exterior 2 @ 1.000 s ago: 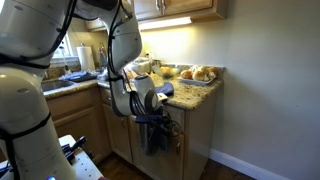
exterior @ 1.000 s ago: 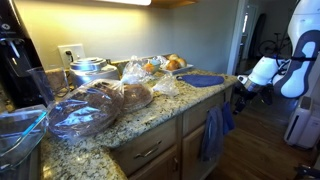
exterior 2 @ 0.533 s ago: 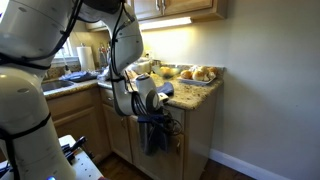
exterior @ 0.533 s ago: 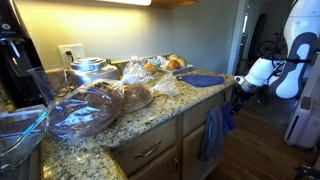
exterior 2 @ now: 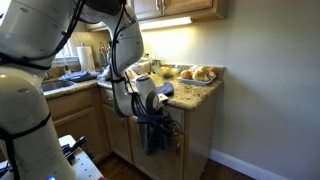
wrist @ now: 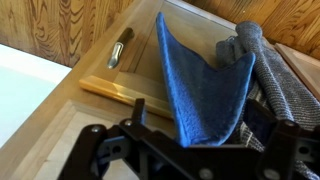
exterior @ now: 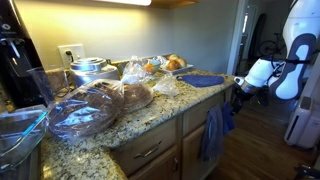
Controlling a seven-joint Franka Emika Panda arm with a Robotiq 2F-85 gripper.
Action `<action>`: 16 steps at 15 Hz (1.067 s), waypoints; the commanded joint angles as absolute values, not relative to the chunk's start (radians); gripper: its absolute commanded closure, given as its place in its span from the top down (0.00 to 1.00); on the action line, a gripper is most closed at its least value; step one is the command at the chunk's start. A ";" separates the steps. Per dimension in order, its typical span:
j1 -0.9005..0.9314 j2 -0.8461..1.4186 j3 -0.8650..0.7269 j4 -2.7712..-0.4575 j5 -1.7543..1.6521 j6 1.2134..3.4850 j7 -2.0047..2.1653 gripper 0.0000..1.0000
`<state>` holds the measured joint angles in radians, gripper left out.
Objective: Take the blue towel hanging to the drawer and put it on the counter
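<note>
The blue towel (exterior: pixel 212 135) hangs in soft folds from the front of the drawer (exterior: pixel 194 117) under the granite counter (exterior: pixel 150 113). It also shows in an exterior view (exterior 2: pixel 152 135) below the counter (exterior 2: pixel 196 93). My gripper (exterior: pixel 240 96) is level with the drawer, right at the towel (exterior 2: pixel 150 108). In the wrist view the towel (wrist: pixel 200 85) hangs down between the two black fingers of my gripper (wrist: pixel 200 125), which stand apart on either side of it. The drawer front (wrist: pixel 105 75) with its metal handle (wrist: pixel 120 48) lies behind.
A grey woven cloth (wrist: pixel 285 90) hangs beside the blue towel. On the counter are a bright blue oval mat (exterior: pixel 202 80), bagged bread (exterior: pixel 100 105), a metal pot (exterior: pixel 88 68) and a black machine (exterior: pixel 20 60). A wall (exterior 2: pixel 265 90) stands close beyond the cabinet end.
</note>
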<state>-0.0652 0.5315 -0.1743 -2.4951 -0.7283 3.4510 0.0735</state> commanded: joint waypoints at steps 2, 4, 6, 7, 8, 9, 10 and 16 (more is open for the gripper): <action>-0.182 0.570 -0.044 -2.485 -0.608 3.469 -0.059 1.00; -0.222 0.588 -0.014 -2.462 -0.655 3.474 -0.036 1.00; -0.254 0.592 0.024 -2.464 -0.597 3.472 -0.110 0.80; -0.250 0.595 0.017 -2.460 -0.585 3.473 -0.124 0.74; -0.259 0.599 0.022 -2.459 -0.578 3.473 -0.145 0.67; -0.252 0.595 0.014 -2.462 -0.565 3.473 -0.164 0.60; -0.248 0.590 0.005 -2.465 -0.554 3.470 -0.179 0.53; -0.327 0.584 0.067 -2.443 -0.564 3.466 -0.226 0.15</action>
